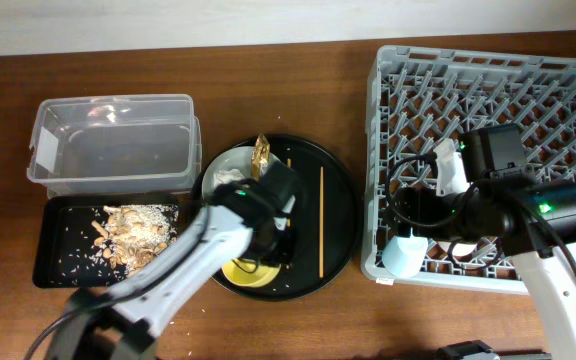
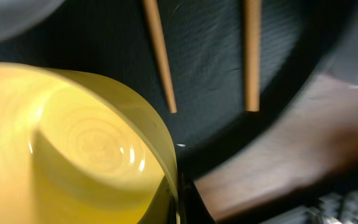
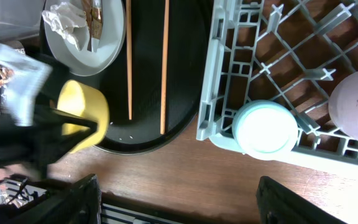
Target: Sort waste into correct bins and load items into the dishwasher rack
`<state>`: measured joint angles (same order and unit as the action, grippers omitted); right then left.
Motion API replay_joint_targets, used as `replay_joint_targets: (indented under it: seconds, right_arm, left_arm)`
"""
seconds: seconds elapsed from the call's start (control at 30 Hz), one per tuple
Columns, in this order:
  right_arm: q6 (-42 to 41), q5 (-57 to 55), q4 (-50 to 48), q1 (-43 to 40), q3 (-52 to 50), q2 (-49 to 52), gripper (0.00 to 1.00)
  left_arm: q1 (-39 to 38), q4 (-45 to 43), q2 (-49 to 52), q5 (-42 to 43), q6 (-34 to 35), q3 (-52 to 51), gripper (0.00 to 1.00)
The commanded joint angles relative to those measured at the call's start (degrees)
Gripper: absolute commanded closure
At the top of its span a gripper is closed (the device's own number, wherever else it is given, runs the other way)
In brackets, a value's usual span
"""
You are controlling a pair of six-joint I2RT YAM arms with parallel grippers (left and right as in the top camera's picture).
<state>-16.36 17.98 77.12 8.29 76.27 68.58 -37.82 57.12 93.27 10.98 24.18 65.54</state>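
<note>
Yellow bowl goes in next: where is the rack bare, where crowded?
Free: the far rows of the rack, along its back wall, corner to corner. Crowded: the near left corner, holding the blue cup and pink cup, with the right arm overhead.

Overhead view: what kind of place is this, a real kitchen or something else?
Probably a robot test bench for dish clearing, not a working kitchen. A dishwasher rack sits on a wooden table, with a clear tub and a black tray of food scraps; two robot arms reach over it.
</note>
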Motion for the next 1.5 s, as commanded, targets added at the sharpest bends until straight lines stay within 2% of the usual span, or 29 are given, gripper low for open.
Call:
replay_joint_targets:
  seconds: [0.0, 0.03, 0.07, 0.1, 0.17, 0.2, 0.23, 0.3, 0.37, 0.43, 0.47, 0.5, 0.6, 0.63, 0.77, 0.87, 0.9, 1.07, 1.1, 1.13, 1.17, 1.2, 1.3, 1.37, 1.47]
  right_arm:
    - [-0.24, -0.7, 0.0, 0.33, 0.02, -0.33, 0.19]
    - [-0.24, -0.7, 0.0, 0.33, 0.02, -0.33, 0.19]
    - [-0.24, -0.7, 0.0, 0.33, 0.02, -0.33, 0.19]
    - [-0.24, -0.7, 0.0, 0.33, 0.02, -0.33, 0.19]
    - [-0.24, -0.7, 0.0, 0.33, 0.02, -0.33, 0.19]
    - [-0.24, -0.7, -0.02, 0.33, 0.02, -0.33, 0.19]
    - [-0.24, -0.7, 0.0, 0.33, 0.02, -0.33, 0.19]
    - [-0.24, -0.7, 0.0, 0.33, 0.02, -0.33, 0.18]
    - [-0.26, -0.7, 0.0, 0.33, 0.02, -0.33, 0.18]
    - [-0.26, -0.7, 0.0, 0.33, 0.02, -0.33, 0.18]
    - [-0.26, -0.7, -0.02, 0.33, 0.02, -0.33, 0.18]
    - [-0.26, -0.7, -0.02, 0.33, 0.02, -0.33, 0.18]
    - [-0.26, -0.68, 0.22, 0.33, 0.02, -0.33, 0.18]
    - [-0.26, -0.68, 0.26, 0.33, 0.02, -0.33, 0.18]
    - [-0.26, -0.68, 0.44, 0.33, 0.02, -0.33, 0.18]
    - [-0.24, -0.68, 0.5, 0.33, 0.02, -0.33, 0.18]
    - [-0.24, -0.7, 0.5, 0.33, 0.02, -0.33, 0.18]
    - [-0.26, -0.68, 0.48, 0.33, 0.02, -0.33, 0.18]
    - [-0.26, -0.68, 0.48, 0.33, 0.02, -0.33, 0.18]
    - [-0.26, -0.68, 0.46, 0.33, 0.02, -0.33, 0.18]
    - [-0.26, -0.68, 0.48, 0.33, 0.02, -0.33, 0.18]
    - [-0.26, -0.68, 0.46, 0.33, 0.02, -0.33, 0.18]
    - [-0.26, -0.68, 0.46, 0.33, 0.02, -0.33, 0.18]
    - [-0.26, -0.68, 0.92, 0.33, 0.02, -0.33, 0.18]
    - [-0.24, -0.72, 1.27, 0.33, 0.02, -0.33, 0.18]
  left_arm:
    - [-3.72, -0.52, 5.18, -7.48, 6.03, -0.52, 1.0]
    - [-3.8, -0.7, 5.73, -9.42, 6.67, -0.5, 0.93]
    - [-3.58, -0.63, 5.7, -10.34, 6.62, 0.0, 0.8]
    - [-3.3, 0.7, 5.53, -10.14, 6.62, 1.57, 0.75]
    - [-2.36, 5.62, 5.38, -10.71, 4.85, 8.48, 0.59]
    - [-1.92, 7.58, 5.38, -12.46, 2.8, 12.79, 0.32]
    - [-1.25, 8.76, 5.38, -14.97, 1.09, 16.22, 0.21]
    - [0.92, 7.58, 5.38, -21.59, -0.83, 18.73, 0.08]
    - [5.16, 4.46, 6.84, -26.32, -2.47, 18.69, 0.08]
    - [11.23, 1.46, 11.19, -25.46, -3.32, 18.67, 0.09]
    - [14.29, -0.7, 14.88, -22.71, -4.98, 18.67, 0.11]
    - [16.48, -2.86, 18.62, -18.58, -7.34, 18.67, 0.19]
    - [18.69, -6.01, 22.8, -20.15, -7.15, 18.69, 0.24]
    - [19.19, -6.73, 23.32, -19.54, -7.19, 18.67, 0.31]
    - [18.58, -5.07, 23.43, -16.87, -7.39, 19.19, 1.0]
    - [19.1, 6.62, 18.88, -18.21, -6.93, 28.0, 1.0]
    - [22.29, 8.63, 14.82, -23.67, -6.93, 32.52, 1.0]
    - [32.3, 3.56, 14.4, -24.81, -5.16, 32.81, 1.0]
    - [34.34, 2.75, 14.67, -24.72, -3.13, 32.81, 0.95]
    - [35.36, 1.81, 14.73, -23.34, -2.62, 32.81, 0.71]
    - [35.6, 0.96, 14.73, -18.58, -4.5, 32.81, 0.43]
    - [34.82, 0.98, 14.73, -14.36, -7.45, 32.81, 0.36]
    - [28.68, 0.79, 15.37, -12.7, -12.98, 32.26, 0.29]
    - [24.06, 0.33, 17.42, -13.68, -13.09, 30.58, 0.29]
    - [17.03, 0.37, 23.61, -10.51, -12.55, 29.16, 0.32]
